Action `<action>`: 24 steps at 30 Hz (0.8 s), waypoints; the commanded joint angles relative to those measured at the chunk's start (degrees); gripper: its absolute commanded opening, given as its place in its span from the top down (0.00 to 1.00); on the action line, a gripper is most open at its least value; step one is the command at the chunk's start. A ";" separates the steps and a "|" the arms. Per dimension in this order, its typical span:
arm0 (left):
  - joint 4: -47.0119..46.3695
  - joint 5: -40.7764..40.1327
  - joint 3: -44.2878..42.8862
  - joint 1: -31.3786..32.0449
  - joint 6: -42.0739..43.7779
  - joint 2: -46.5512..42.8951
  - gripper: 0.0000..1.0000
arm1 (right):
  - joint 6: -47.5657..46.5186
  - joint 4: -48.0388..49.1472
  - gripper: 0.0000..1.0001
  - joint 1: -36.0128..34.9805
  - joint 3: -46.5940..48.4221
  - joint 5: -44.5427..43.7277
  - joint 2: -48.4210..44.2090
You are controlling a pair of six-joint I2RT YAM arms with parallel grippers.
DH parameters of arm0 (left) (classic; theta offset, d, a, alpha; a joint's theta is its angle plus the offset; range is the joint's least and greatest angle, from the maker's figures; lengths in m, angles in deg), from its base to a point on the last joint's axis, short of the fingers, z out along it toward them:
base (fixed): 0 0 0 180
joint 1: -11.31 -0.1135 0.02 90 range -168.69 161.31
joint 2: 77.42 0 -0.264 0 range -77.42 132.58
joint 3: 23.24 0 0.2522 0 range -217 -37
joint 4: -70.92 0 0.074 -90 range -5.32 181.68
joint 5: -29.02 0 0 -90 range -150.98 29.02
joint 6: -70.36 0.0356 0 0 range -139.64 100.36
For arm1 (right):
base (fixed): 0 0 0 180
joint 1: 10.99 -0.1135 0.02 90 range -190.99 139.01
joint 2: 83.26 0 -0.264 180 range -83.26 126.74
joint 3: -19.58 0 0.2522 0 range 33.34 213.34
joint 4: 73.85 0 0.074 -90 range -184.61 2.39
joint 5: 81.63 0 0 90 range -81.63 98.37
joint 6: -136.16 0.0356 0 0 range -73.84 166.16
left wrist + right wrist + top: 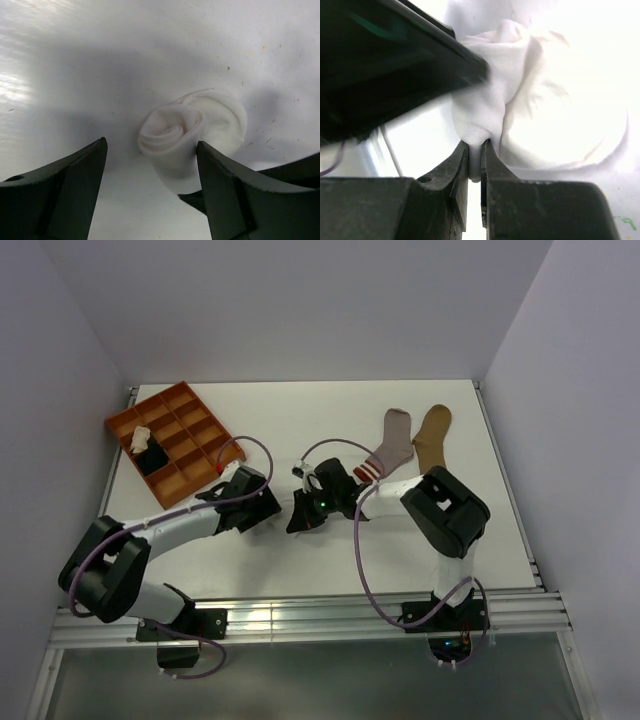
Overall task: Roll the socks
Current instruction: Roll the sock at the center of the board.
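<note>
On the table [300,410], a grey sock [392,445] and a tan sock [432,437] lie flat just beyond the right tool [475,146], while the white sock [200,120] sits as a loose coil between both tools. The left tool [151,150] stands spread with a finger on either side of the coil, not closed on it, and the right tool pinches a fold at its edge. The coil looks light, soft and springy, likely to unroll, so the best hold is across the whole roll, not one layer.
</note>
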 commanded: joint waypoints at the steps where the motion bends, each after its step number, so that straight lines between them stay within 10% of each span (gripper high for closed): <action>1: 0.98 -2.56 2.44 -1.05 -1.45 -5.03 0.22 | 5.80 -6.67 1.00 2.60 -0.40 10.28 3.38; 24: -15.46 2.62 13.53 2.28 -7.87 -9.27 0.32 | 37.44 21.63 1.00 7.80 -4.79 20.57 11.91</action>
